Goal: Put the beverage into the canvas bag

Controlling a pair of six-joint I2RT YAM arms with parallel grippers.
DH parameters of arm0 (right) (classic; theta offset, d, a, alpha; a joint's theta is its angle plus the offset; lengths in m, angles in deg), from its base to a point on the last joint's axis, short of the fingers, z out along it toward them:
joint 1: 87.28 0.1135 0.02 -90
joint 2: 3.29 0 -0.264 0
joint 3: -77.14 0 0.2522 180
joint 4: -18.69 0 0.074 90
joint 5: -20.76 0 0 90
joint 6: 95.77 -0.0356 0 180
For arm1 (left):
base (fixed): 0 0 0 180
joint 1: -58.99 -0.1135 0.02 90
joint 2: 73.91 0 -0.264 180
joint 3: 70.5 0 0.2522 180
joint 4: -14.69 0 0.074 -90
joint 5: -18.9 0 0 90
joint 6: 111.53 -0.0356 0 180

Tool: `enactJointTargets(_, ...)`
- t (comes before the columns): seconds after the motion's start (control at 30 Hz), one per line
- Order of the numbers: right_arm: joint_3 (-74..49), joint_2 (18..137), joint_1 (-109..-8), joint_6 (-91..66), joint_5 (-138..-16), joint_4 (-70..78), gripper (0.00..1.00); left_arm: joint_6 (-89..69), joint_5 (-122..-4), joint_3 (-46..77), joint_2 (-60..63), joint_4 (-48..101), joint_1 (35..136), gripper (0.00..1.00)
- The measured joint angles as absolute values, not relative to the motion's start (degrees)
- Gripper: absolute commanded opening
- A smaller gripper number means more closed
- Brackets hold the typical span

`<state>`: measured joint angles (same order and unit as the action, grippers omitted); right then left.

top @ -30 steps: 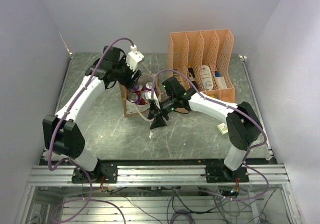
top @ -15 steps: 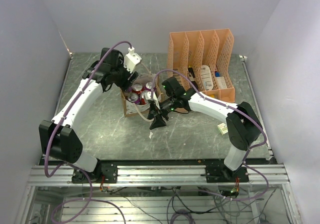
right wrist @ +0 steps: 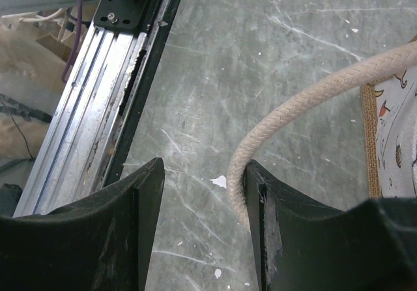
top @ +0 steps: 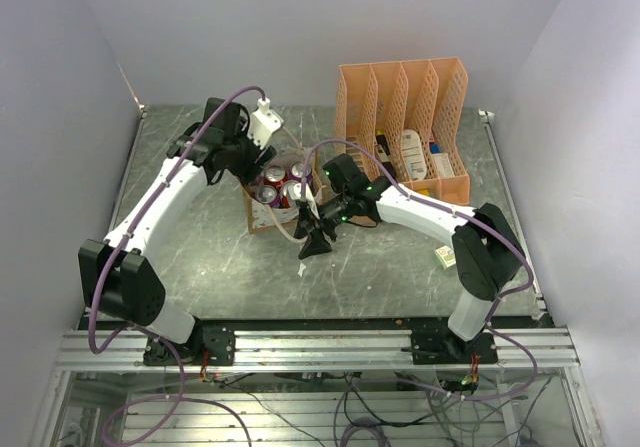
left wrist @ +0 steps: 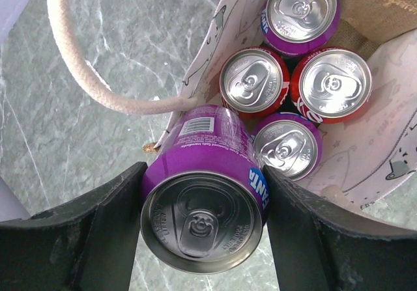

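The beverage, a purple Fanta can (left wrist: 202, 187), is upright between the fingers of my left gripper (left wrist: 205, 174), which is shut on its sides. It hangs over the back-left rim of the canvas bag (left wrist: 391, 154), beside a cream handle loop (left wrist: 71, 50). Several cans, purple and red, stand inside the bag. From above, the left gripper (top: 258, 159) hovers at the back left of the bag (top: 262, 217). My right gripper (top: 316, 239) sits low at the bag's front right. Its jaws are apart (right wrist: 205, 174), and the other rope handle (right wrist: 313, 99) lies against the inner face of one finger.
An orange file organizer (top: 405, 127) holding small items stands at the back right. A small box (top: 445, 256) lies near the right arm's elbow. The aluminium rail (right wrist: 85, 128) runs along the table's near edge.
The left arm has shifted slightly left with the can, its elbow swinging outward. The right arm has not moved.
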<state>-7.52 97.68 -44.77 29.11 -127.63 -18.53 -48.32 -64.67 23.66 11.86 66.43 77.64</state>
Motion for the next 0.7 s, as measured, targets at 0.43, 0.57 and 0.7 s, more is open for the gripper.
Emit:
enactJointTargets(0.43, -7.21, 97.09, -44.51, 29.02, -127.67, -18.07, 0.52, -47.90, -66.68, 24.93, 16.72, 68.42, 77.95, 0.07)
enactJointTargets(0.57, -7.21, 97.05, -44.45, 29.04, -127.45, -18.05, 0.52, -47.86, -67.20, 26.51, 18.36, 69.77, 77.95, 0.07)
enactJointTargets(0.7, -7.21, 97.05, -44.42, 29.06, -127.30, -18.05, 0.52, -47.86, -67.25, 27.29, 19.23, 70.34, 77.95, 0.07)
